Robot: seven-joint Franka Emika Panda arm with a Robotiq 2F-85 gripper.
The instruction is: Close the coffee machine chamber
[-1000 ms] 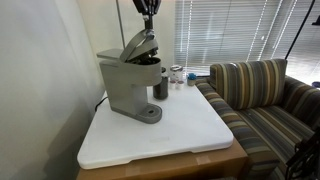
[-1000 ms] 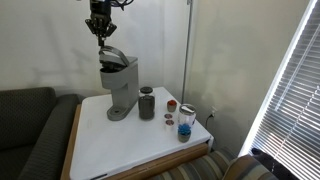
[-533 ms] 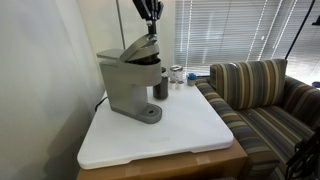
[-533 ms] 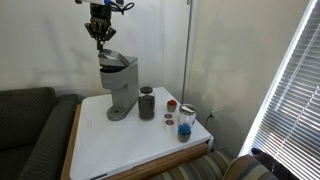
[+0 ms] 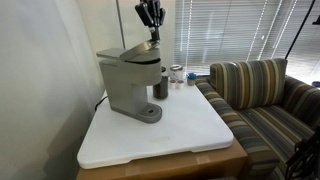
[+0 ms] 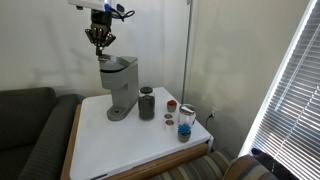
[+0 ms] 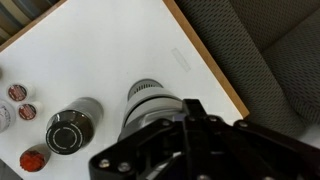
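Observation:
The grey coffee machine (image 5: pixel 128 82) stands at the back of the white table top (image 5: pixel 170 132); it also shows in an exterior view (image 6: pixel 119 86). Its lid (image 5: pixel 135 52) lies nearly flat on the body, also visible from the other side (image 6: pixel 116 62). My gripper (image 5: pixel 153 36) is shut with its fingertips at the lid's front end, directly above the machine (image 6: pixel 100 46). In the wrist view the shut black fingers (image 7: pixel 190 128) hide most of the lid; the machine's round grey base (image 7: pixel 148 98) shows beneath.
A dark cylindrical jar (image 6: pixel 147 103) stands next to the machine, also in the wrist view (image 7: pixel 70 128). Small jars (image 6: pixel 186 122) and a red cap (image 6: pixel 171 105) sit nearby. A striped couch (image 5: pixel 265 100) and a dark couch (image 6: pixel 30 130) flank the table.
The lid has swung down from a raised tilt to nearly flat. My gripper has moved down and forward with it.

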